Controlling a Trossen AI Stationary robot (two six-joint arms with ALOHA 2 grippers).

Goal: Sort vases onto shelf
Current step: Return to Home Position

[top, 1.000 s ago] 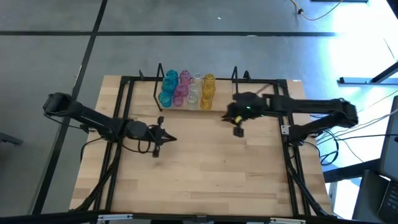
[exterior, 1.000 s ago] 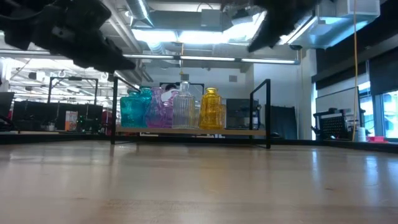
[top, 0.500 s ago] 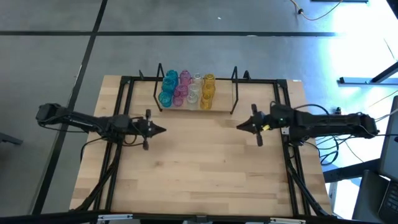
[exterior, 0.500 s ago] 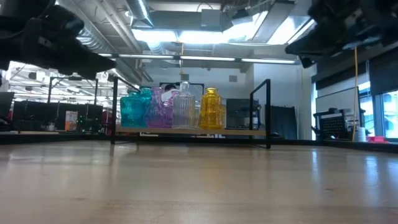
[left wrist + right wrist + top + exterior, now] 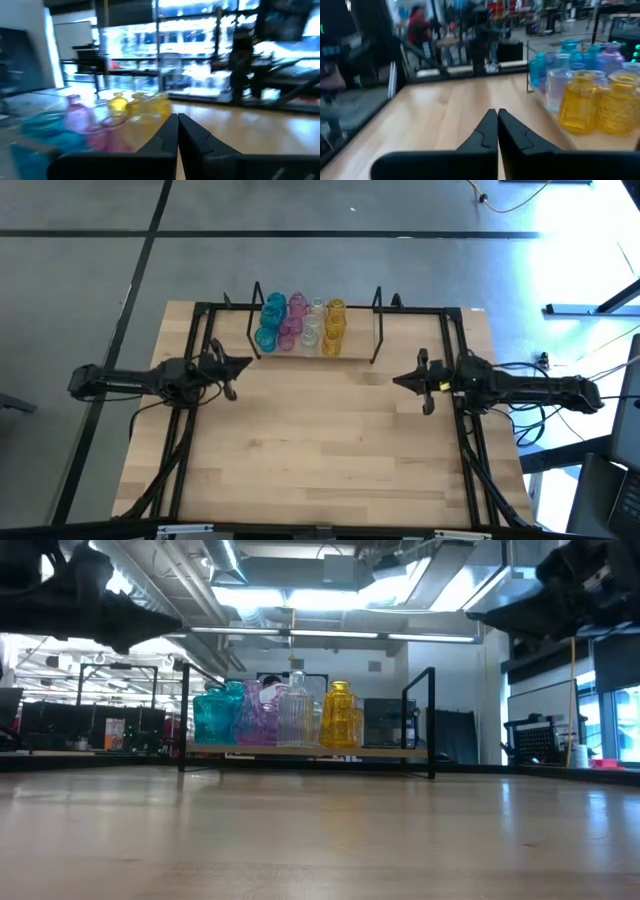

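1. Two pincers are clenched on nothing; each wrist view shows its own dark fingers pressed together.
2. The left pincer is at the bench's 9 o'clock side, its tip pointing toward 3 o'clock, apart from the shelf.
3. The right pincer is at the 3 o'clock side, its tip pointing toward 9 o'clock.
4. The shelf stands at the bench's 12 o'clock edge.
5. The vases stand upright on the shelf. From 9 toward 3 o'clock they are grouped as teal-blue vases, pink vases, clear vases and yellow vases.
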